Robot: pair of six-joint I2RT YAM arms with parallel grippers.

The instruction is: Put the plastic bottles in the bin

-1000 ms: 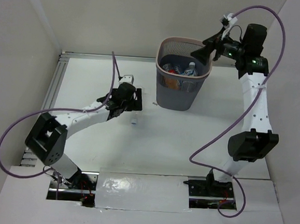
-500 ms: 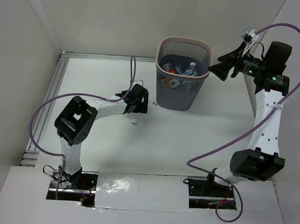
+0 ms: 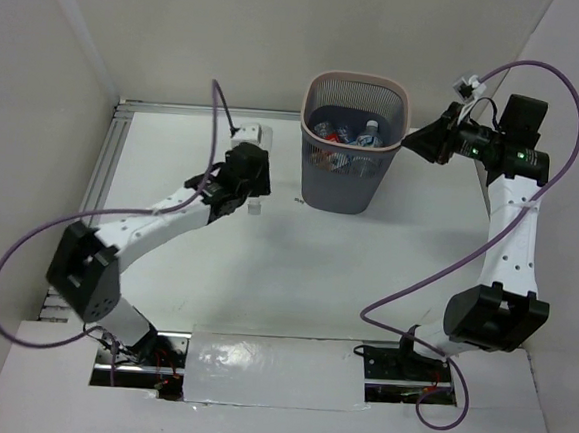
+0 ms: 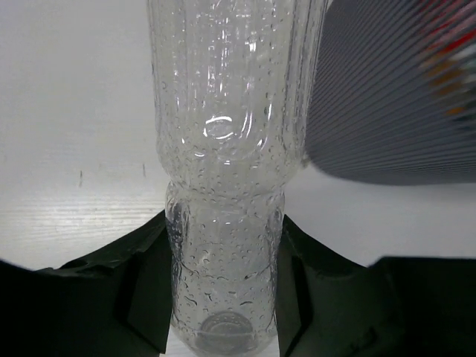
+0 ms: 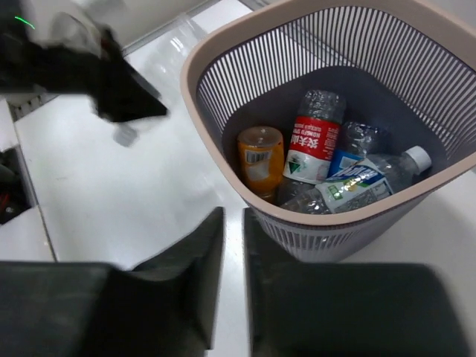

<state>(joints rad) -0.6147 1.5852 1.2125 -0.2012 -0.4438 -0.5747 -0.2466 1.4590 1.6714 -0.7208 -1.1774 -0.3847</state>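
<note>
Left gripper [image 4: 221,294] is clamped on a clear unlabelled plastic bottle [image 4: 223,149], just left of the tall dark grey mesh bin [image 3: 342,186] at upper centre. Right gripper [image 5: 232,245] sits right of the rim with its fingers nearly together and nothing between them. An orange bottle [image 5: 260,152], a red-label bottle [image 5: 312,145] and a blue-label bottle [image 5: 357,182] lie inside the bin.

This looks like a robotics lab test cell: a white table [image 3: 266,265] boxed in by plain white walls [image 3: 234,32], with an aluminium rail [image 3: 96,191] along its left edge. The left arm [image 3: 159,218] and right arm [image 3: 509,234] are bolted at the near edge — either side of a taped white sheet [image 3: 267,370].
</note>
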